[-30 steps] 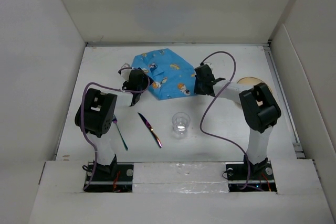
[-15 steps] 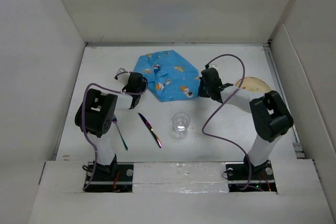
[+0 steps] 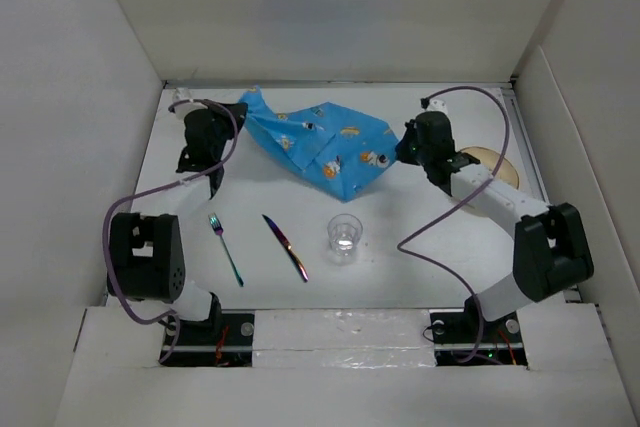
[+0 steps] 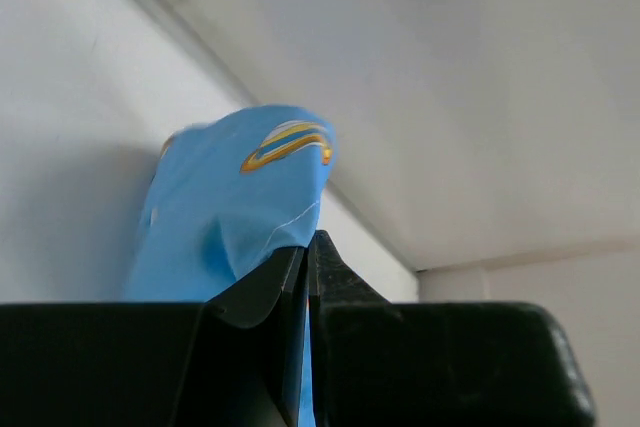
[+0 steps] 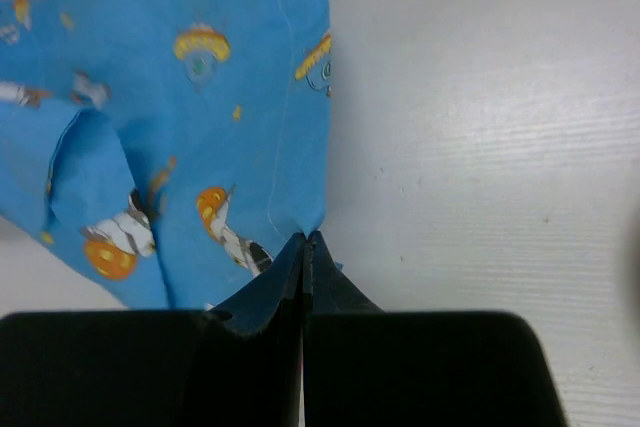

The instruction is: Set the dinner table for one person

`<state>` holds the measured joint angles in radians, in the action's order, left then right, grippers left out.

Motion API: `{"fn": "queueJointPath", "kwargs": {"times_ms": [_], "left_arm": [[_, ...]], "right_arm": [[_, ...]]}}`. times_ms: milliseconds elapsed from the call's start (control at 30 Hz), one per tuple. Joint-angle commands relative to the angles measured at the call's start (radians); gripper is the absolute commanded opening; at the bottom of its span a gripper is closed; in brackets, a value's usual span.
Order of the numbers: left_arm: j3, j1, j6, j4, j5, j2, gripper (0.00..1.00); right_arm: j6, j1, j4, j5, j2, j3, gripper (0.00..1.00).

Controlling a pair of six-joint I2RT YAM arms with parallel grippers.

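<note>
From above, I see my left hand (image 3: 236, 109) and right hand (image 3: 404, 153) each pinching one end of the blue cartoon-print cloth (image 3: 320, 142), which stretches between them over the far part of the white tabletop (image 3: 430, 257). A fork (image 3: 226, 249), a knife (image 3: 286, 246) and a clear cup (image 3: 344, 236) lie nearer to me. A plate (image 3: 492, 161) sits at the right. On the left wrist view, the fingers are pressed together on a blue fold. On the right wrist view, the fingers pinch the cloth's edge well above the tabletop.
</note>
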<state>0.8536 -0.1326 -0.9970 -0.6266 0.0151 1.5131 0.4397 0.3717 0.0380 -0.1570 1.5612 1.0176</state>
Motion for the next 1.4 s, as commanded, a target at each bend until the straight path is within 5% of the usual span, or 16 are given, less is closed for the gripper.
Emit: {"fn": "queueJointPath", "kwargs": {"times_ms": [0,133,367,467,633,733,800,867,900,1000,1167,1267,1367], "left_arm": [[0.070,0.092,0.021,-0.054,-0.269,-0.045,0.00],[0.024,0.197,-0.052,-0.120,-0.377,-0.089,0.00],[0.077,0.209,-0.149,-0.173,-0.441,-0.114,0.00],[0.189,0.209,-0.173,-0.163,-0.467,-0.041,0.00],[0.545,0.255,-0.298,-0.212,-0.731,0.205,0.00],[0.500,0.298,-0.379,-0.330,-0.722,0.156,0.00],[0.392,0.307,-0.329,-0.276,-0.674,0.086,0.00],[0.263,0.307,-0.220,-0.144,-0.609,0.046,0.15],[0.213,0.318,-0.198,-0.116,-0.521,0.021,0.41],[0.046,0.355,-0.192,-0.076,-0.422,0.047,0.84],[-0.057,0.321,-0.077,-0.020,-0.358,0.032,0.87],[-0.025,0.194,0.102,0.156,-0.084,-0.021,0.80],[0.036,0.090,0.236,0.290,0.035,0.010,0.66]], "right_arm": [[-0.021,-0.008,-0.047,0.001,-0.110,0.039,0.00],[-0.010,-0.030,-0.058,0.025,-0.210,0.000,0.00],[-0.030,-0.059,-0.053,0.025,-0.346,0.055,0.00],[-0.029,-0.089,-0.043,0.092,-0.285,0.177,0.00],[-0.024,-0.145,0.083,0.261,-0.174,0.514,0.00],[-0.038,-0.154,0.076,0.251,-0.219,0.549,0.00],[-0.039,-0.145,0.079,0.251,-0.279,0.491,0.00],[-0.027,-0.136,0.024,0.283,-0.364,0.294,0.00],[-0.010,-0.136,-0.010,0.290,-0.392,0.210,0.00],[0.040,-0.116,-0.102,0.289,-0.400,-0.056,0.00],[0.031,-0.137,-0.046,0.211,-0.290,-0.132,0.00],[0.044,-0.148,-0.090,0.179,-0.294,-0.157,0.00],[0.033,-0.158,-0.050,0.134,-0.285,-0.133,0.00]]}}
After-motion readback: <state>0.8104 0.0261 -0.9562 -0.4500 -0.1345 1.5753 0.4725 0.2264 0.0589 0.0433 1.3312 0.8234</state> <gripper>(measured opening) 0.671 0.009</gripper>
